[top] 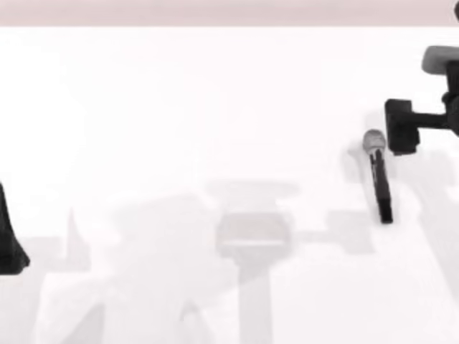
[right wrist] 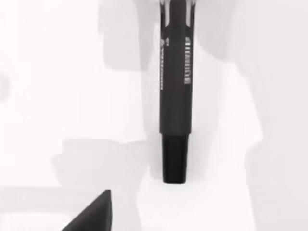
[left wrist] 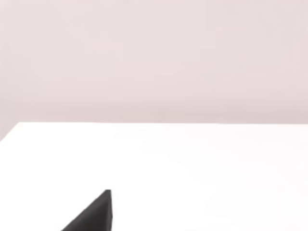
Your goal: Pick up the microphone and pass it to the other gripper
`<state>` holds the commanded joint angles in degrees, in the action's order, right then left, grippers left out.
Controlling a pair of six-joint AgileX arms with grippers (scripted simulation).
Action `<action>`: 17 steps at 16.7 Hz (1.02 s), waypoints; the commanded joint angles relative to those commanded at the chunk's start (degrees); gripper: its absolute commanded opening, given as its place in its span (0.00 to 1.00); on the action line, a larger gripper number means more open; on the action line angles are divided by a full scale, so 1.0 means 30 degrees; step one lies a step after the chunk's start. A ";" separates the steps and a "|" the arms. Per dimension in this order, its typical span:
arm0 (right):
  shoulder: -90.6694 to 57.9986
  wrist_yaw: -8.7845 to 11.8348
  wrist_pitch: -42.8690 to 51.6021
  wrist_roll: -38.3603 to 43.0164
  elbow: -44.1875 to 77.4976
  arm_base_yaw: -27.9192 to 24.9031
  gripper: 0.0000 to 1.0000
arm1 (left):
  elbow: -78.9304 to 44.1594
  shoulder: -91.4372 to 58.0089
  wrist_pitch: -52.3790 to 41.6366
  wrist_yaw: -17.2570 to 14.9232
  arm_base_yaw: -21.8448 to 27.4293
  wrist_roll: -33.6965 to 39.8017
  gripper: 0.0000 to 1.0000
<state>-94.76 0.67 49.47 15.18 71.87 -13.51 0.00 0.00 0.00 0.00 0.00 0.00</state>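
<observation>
So nearest the bottom edge of the top view, the only hardware is my left arm (top: pixel 10 244), a black shape parked way over at about 8 o'clock on the table (top: pixel 179 107). Its gripper isn't really showing from above. The left wrist view just has one dark fingertip (left wrist: pixel 94 214) poking into the corner over bare white tabletop with a pale wall behind, so I honestly can't tell if that claw is wide or narrow.

Moving up and across to around 3 o'clock, the microphone (top: pixel 379 175) is lying flat on the table. The grey mesh head points toward the far edge and the black handle runs back toward the near edge, tilted just a touch. Nothing is touching it as far as I can see.

Just beyond and to the right of the mic head sits the right gripper (top: pixel 401 127), a black block on its arm reaching in from the right edge, close beside the head. The right wrist view looks straight down the handle (right wrist: pixel 174 120), with one finger wedge (right wrist: pixel 94 214) in the corner, apart from the mic. Can't tell how wide that one is either.
</observation>
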 joint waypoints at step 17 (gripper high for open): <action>-0.7404 0.0096 0.0892 0.1042 0.4055 -0.0963 1.00 | 0.0000 0.0000 0.0000 0.0000 0.0000 0.0000 1.00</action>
<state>-116.97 0.96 52.15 18.31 84.03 -16.40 0.00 0.00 0.00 0.00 0.00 0.00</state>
